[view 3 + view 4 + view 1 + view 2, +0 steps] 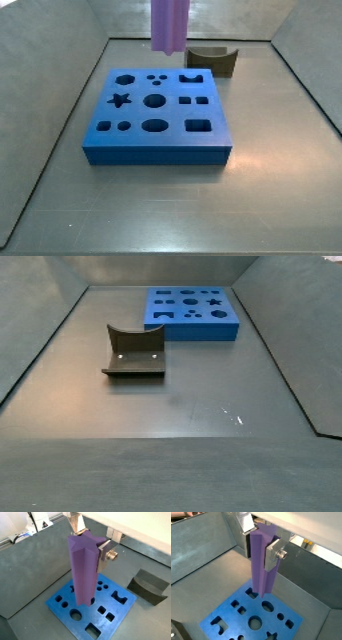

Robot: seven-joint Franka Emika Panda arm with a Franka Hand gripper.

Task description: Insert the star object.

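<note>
My gripper (92,543) is shut on the star object (83,572), a tall light-purple ridged peg, near its top end. The peg hangs upright, and both silver fingers (274,554) press on its sides. Its lower end hangs in the air above the blue block (93,614), clear of the holes. In a side view only the peg's lower part (170,25) shows, above the far edge of the blue block (158,115). The star-shaped hole (119,99) lies on the block's top face. The peg and gripper are out of frame in the remaining side view.
A brown curved block (211,60) stands behind the blue block and also shows in a wrist view (148,586) and a side view (134,353). The blue block (191,311) has several differently shaped holes. Grey walls enclose the floor (187,406).
</note>
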